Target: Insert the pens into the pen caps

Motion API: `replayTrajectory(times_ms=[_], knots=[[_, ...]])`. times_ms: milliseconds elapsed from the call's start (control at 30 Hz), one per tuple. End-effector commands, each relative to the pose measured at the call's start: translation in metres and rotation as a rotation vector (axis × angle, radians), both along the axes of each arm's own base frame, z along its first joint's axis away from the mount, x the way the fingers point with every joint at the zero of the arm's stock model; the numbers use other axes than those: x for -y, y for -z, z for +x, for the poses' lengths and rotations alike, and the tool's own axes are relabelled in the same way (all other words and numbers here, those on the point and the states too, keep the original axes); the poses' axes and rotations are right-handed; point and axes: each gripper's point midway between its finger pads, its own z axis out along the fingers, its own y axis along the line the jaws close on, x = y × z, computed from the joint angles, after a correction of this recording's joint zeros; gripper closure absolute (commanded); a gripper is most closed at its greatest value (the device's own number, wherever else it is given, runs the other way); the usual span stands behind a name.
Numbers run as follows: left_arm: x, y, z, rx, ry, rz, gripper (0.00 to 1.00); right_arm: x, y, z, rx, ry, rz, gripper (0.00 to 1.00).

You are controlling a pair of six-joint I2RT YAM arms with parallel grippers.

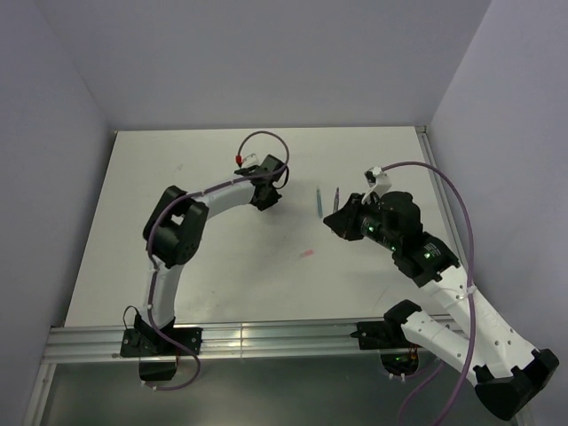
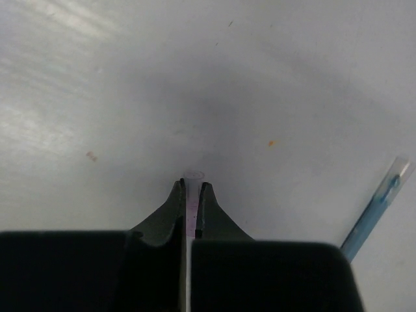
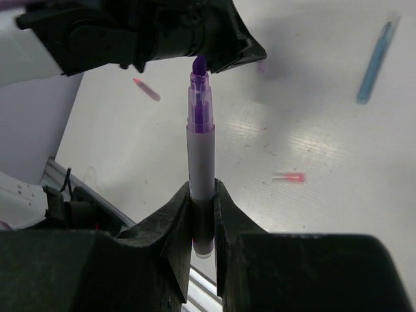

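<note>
My right gripper [image 3: 203, 190] is shut on the lower barrel of the grey pen [image 3: 201, 140], which stands upright with its purple tip bare; the gripper also shows in the top view [image 1: 335, 216]. The tip sits to the right of my left gripper [image 3: 188, 39], and higher. My left gripper [image 2: 192, 187] is shut on a pale, faintly pink pen cap [image 2: 194, 175] close above the table; in the top view [image 1: 266, 197] the cap is hidden. The blue pen [image 1: 318, 201] lies between the grippers. A pinkish-red cap [image 3: 289, 177] lies on the table. The red pen is not clearly in view.
A small red piece [image 3: 146, 89] lies further off under the left arm. A pink stub [image 1: 306, 254] lies mid-table. The aluminium rail [image 1: 266, 337] runs along the near edge. Grey walls stand on three sides.
</note>
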Motion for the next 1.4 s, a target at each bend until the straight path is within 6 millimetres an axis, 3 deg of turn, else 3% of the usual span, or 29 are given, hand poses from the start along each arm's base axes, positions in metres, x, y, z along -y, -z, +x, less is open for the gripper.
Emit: replayTrajectory(times_ms=[0,33,67,100,133,167,200,267,300,467,500,567,600,733,1067,1367], knots=[[-0.008,-0.056,-0.015,0.084,0.063,-0.129,1.00,-0.020,-0.010,-0.006,0.036,-0.111,0.080,1.00],[-0.003,-0.103,-0.013,0.188,0.093,-0.227,1.00,-0.025,-0.007,-0.009,0.025,-0.137,0.097,1.00],[-0.004,-0.120,-0.017,0.232,0.116,-0.274,1.00,-0.029,-0.008,-0.010,0.026,-0.158,0.115,1.00],[-0.018,-0.117,-0.026,0.235,0.115,-0.282,1.00,-0.035,-0.013,-0.011,0.042,-0.189,0.141,1.00],[-0.021,-0.164,-0.028,0.354,0.136,-0.350,1.00,-0.039,-0.014,-0.012,0.039,-0.198,0.154,1.00],[-0.020,-0.182,-0.036,0.390,0.184,-0.404,1.00,-0.048,-0.014,-0.016,0.038,-0.226,0.161,1.00],[-0.034,-0.203,-0.049,0.450,0.197,-0.437,1.00,-0.052,-0.017,-0.013,0.050,-0.211,0.167,1.00],[-0.039,-0.237,-0.063,0.551,0.255,-0.512,1.00,-0.066,-0.022,-0.016,0.062,-0.235,0.173,1.00],[-0.052,-0.257,-0.076,0.614,0.272,-0.539,1.00,-0.082,-0.027,-0.027,0.078,-0.284,0.192,1.00],[-0.075,-0.315,-0.116,0.827,0.387,-0.608,1.00,-0.115,-0.043,-0.042,0.093,-0.373,0.313,1.00],[-0.078,-0.320,-0.134,0.862,0.433,-0.630,1.00,-0.123,-0.053,-0.047,0.114,-0.397,0.348,1.00],[-0.083,-0.331,-0.147,0.923,0.461,-0.645,1.00,-0.133,-0.057,-0.047,0.125,-0.406,0.362,1.00],[-0.086,-0.337,-0.157,0.963,0.481,-0.659,1.00,-0.140,-0.069,-0.052,0.147,-0.432,0.389,1.00],[-0.090,-0.348,-0.177,1.046,0.511,-0.723,0.99,-0.163,-0.081,-0.058,0.162,-0.471,0.426,1.00],[-0.083,-0.358,-0.190,1.085,0.578,-0.801,1.00,-0.193,-0.082,-0.070,0.142,-0.546,0.413,1.00],[-0.080,-0.358,-0.192,1.071,0.593,-0.823,1.00,-0.196,-0.082,-0.070,0.151,-0.550,0.386,1.00]])
